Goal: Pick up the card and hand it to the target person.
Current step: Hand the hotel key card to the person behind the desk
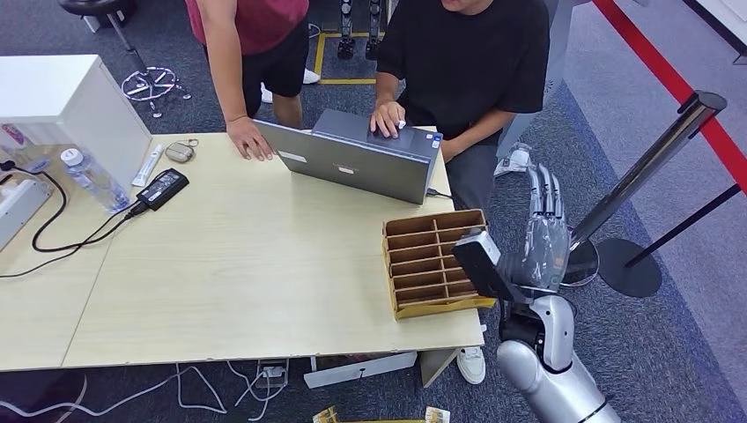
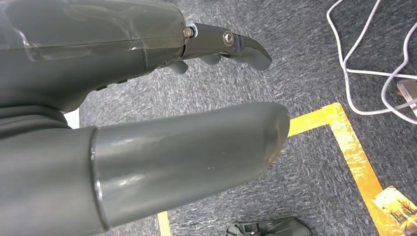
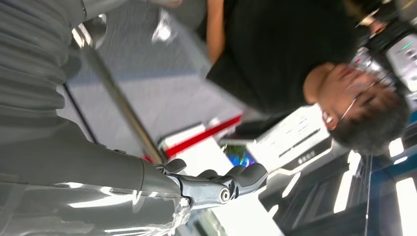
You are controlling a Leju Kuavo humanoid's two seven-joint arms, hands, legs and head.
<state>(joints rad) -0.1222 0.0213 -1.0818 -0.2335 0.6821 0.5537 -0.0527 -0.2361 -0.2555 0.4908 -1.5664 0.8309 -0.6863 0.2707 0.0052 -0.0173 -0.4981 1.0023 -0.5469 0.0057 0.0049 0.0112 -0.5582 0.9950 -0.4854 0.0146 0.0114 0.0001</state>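
R hand [image 1: 543, 231]: raised off the table's right edge, just beside the card box; fingers [image 1: 548, 189] straight, pointing up and away, apart, nothing in them. Wrist view same: fingers [image 3: 231, 179] loosely extended, empty.
L hand [image 2: 147, 113]: hangs low over grey carpet; thumb and fingers apart, holding nothing.
Card box [image 1: 433, 262]: brown cardboard rack w/ slotted rows, on table's near right corner, next to R hand. No slot looks to hold a card.
Floor card [image 2: 396, 206]: small printed card lying on carpet by the yellow tape line [image 2: 351, 147], near white cables [image 2: 361, 64].
Table [image 1: 247, 282]: light wood.
Laptop [image 1: 357, 154]: grey, open, at far edge; beyond the box.
Person in black shirt [image 1: 467, 53]: behind laptop, one hand on it; nearest to R hand.
Person in red shirt [image 1: 251, 26]: far side, hand flat on table.
Other: black power brick [image 1: 162, 188] w/ cable, water bottle [image 1: 92, 179] at left; barrier post [image 1: 647, 167] to the right.
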